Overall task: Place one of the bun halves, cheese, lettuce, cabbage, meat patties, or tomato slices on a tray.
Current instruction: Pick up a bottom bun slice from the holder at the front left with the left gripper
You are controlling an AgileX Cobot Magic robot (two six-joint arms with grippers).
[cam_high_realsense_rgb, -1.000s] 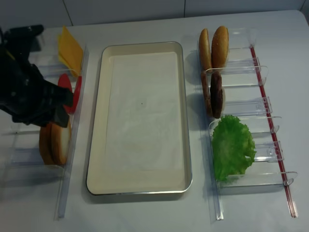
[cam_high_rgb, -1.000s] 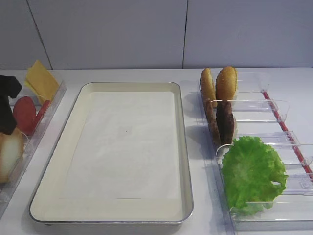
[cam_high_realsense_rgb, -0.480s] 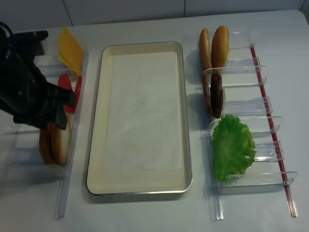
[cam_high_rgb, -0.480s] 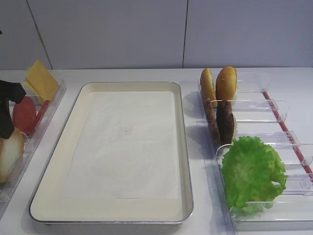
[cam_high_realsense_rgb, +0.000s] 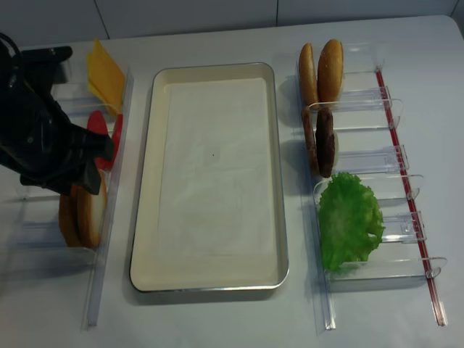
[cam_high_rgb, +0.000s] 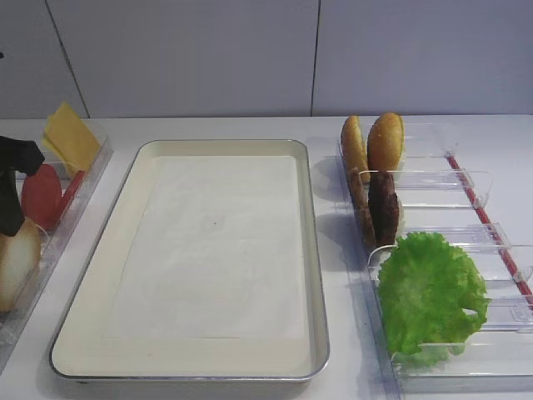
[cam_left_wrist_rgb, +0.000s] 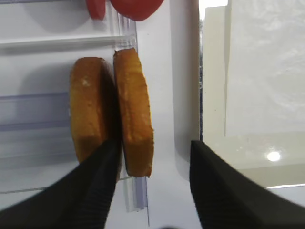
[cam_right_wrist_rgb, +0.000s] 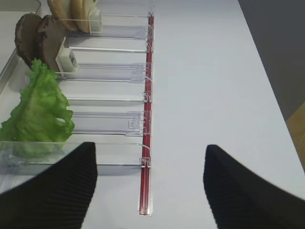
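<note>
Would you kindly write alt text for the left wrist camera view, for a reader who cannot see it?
The open left gripper straddles the lower end of a bun half standing on edge in a clear rack, with a second bun piece beside it. Red tomato slices sit above, and the cream tray lies to the right.

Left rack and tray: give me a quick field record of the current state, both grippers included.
tray: large cream rectangular tray with white paper liner, nothing on it
bun halves: two golden-brown bun halves upright on edge, side by side in the clear left rack
left gripper: black left gripper open, fingers straddling the bun half nearer the tray, not closed on it
right gripper: black right gripper open, empty, above the table by the right rack
tomato slices: red tomato slices upright in the left rack
cheese: yellow square cheese slices at the far end
</note>
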